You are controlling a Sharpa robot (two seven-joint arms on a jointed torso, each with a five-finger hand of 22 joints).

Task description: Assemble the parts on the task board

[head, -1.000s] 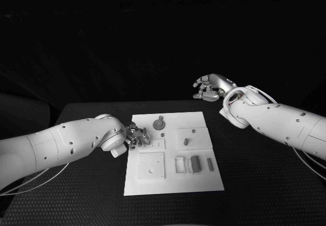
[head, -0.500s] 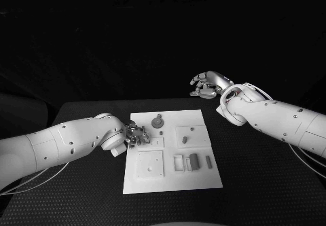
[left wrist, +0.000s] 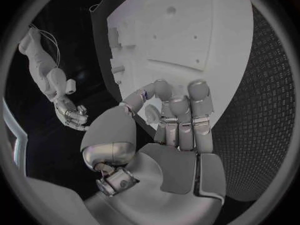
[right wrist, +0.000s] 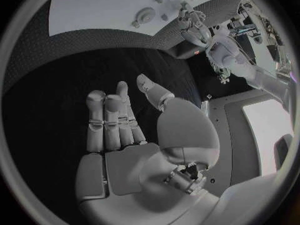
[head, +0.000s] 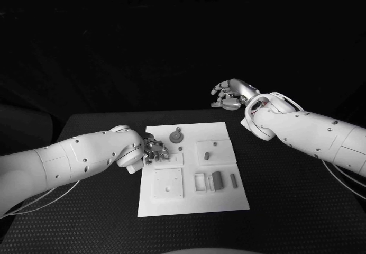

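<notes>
The white task board (head: 192,203) lies in the middle of the black table. On it are a round disc part (head: 176,138), a small peg (head: 207,155), a square plate (head: 169,184) and two grey blocks (head: 219,181). My left hand (head: 155,151) rests at the board's left edge with its fingers curled and the thumb against them (left wrist: 178,120); whether a small part sits between them is hidden. My right hand (head: 229,95) hangs in the air beyond the table's far edge, fingers curled in on an empty palm (right wrist: 125,120).
A recessed frame (head: 201,183) sits next to the grey blocks. Black table (head: 290,201) surrounds the board (left wrist: 187,35) on every side. The right wrist view looks back at the board (right wrist: 106,5) and the left hand (right wrist: 190,25).
My right hand has drifted a little to the left and farther back, still raised. The left hand stays at the board's left edge.
</notes>
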